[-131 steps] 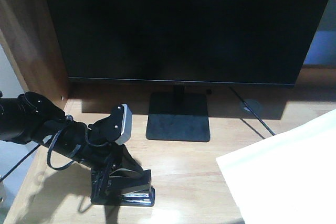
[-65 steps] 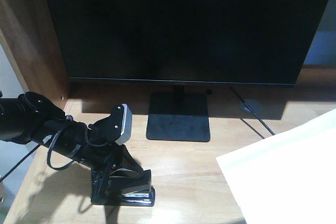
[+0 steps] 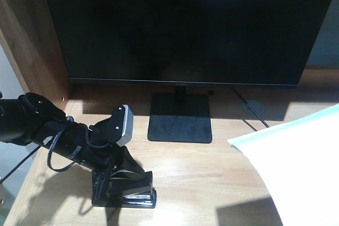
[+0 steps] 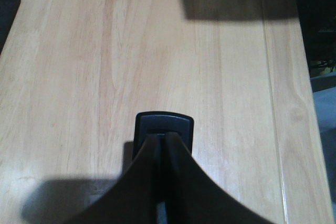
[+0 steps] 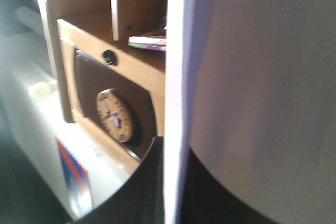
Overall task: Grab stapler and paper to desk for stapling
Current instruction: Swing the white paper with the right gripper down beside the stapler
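Note:
The black stapler rests on the light wooden desk at front left. My left gripper reaches down from the left and is shut on it. In the left wrist view the fingers pinch the stapler over the desk. The white paper hangs tilted above the desk at right and casts a shadow below it. In the right wrist view my right gripper is shut on the paper's edge. The right gripper is out of the front view.
A large dark monitor on a flat black stand fills the back of the desk, with a cable behind. A brown side panel stands at left. The right wrist view shows a wooden cabinet with a round clock.
The paper has shifted right and back, its near-left corner still off the desk with a shadow under it. The left arm and stapler have not moved.

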### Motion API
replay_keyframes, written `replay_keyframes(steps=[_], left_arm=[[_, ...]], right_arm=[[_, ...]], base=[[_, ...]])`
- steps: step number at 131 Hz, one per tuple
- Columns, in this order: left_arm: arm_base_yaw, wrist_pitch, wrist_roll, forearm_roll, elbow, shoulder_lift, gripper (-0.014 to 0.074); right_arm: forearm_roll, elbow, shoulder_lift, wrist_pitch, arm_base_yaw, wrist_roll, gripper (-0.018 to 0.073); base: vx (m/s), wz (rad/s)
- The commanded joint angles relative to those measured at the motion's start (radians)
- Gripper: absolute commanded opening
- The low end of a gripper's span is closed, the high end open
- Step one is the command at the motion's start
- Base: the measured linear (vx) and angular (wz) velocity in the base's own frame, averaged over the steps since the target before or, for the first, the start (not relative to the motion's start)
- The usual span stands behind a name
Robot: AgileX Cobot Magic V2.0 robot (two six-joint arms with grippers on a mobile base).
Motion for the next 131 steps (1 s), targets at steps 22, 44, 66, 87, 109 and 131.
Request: replay_keyframes(steps=[22,44,66,87,109,131], left_arm=[[-0.003,0.037,0.001,-0.044,-0.018,-0.038,-0.0006],[-0.003,0.037,0.001,-0.044,-0.018,-0.038,-0.0006],[-0.003,0.037,0.001,-0.044,-0.018,-0.038,-0.0006],[-0.003,0.037,0.001,-0.044,-0.018,-0.038,-0.0006],[-0.003,0.037,0.001,-0.044,-0.018,-0.038,-0.0006],[-0.003,0.037,0.001,-0.044,-0.018,-0.038,-0.0006]], right_arm=[[0.013,-0.027,0.296,-0.290,-0.007,-0.022,-0.0003],[-0.001,-0.029,0.517,-0.485,-0.007,-0.028,-0.0003],[-0.102,-0.064,0.713,-0.501,-0.007,-0.057,-0.0003],[-0.177,-0.124,0.833,-0.501,-0.007,-0.070,-0.0003],[-0.213,-0.175,0.934,-0.501,-0.008,-0.065,-0.0003],[-0.303,-0.201,1.047,-0.501,-0.008,-0.043,-0.0003]], base=[[0.00,0.00],[0.00,0.00],[0.00,0.00],[0.00,0.00],[0.00,0.00],[0.00,0.00]])
